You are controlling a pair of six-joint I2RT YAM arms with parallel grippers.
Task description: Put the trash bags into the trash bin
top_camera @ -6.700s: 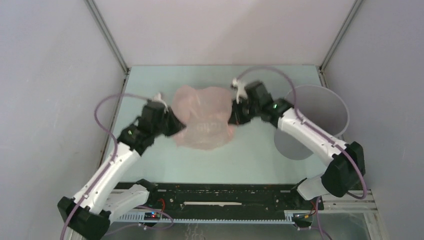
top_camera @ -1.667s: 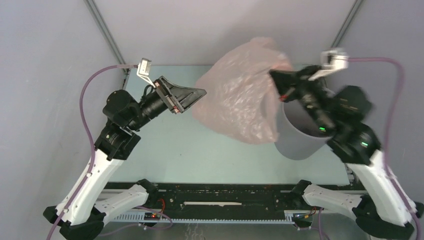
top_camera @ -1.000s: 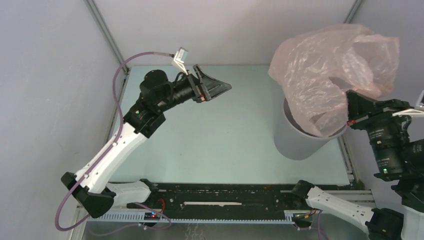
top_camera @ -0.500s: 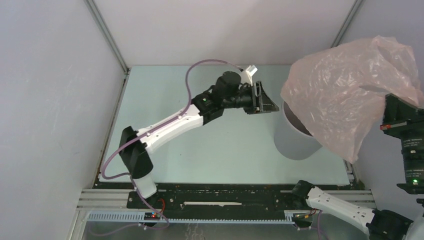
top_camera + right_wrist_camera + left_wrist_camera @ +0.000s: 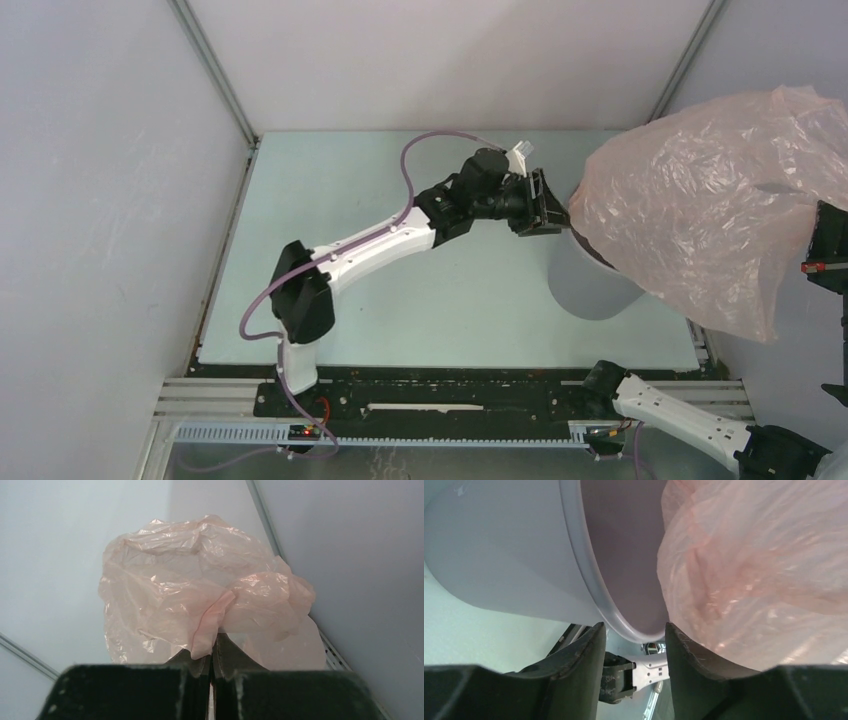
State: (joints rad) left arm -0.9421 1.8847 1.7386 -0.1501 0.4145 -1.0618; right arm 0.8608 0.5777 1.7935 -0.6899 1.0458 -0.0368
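The pale-pink trash bag hangs billowed above and to the right of the grey trash bin, hiding most of the bin's mouth. My right gripper is shut on a bunched fold of the trash bag and holds it high at the right edge. My left gripper reaches across to the bin's left rim. In the left wrist view the rim of the bin sits between my left gripper's fingertips. The bag bulges over the bin's opening.
The bin stands at the right side of the pale green table, close to the right wall. White walls and metal corner posts enclose the table. A black rail runs along the near edge.
My left arm has stretched right to the bin and its jaws have opened. My right arm has carried the bag farther right, and it now hangs higher.
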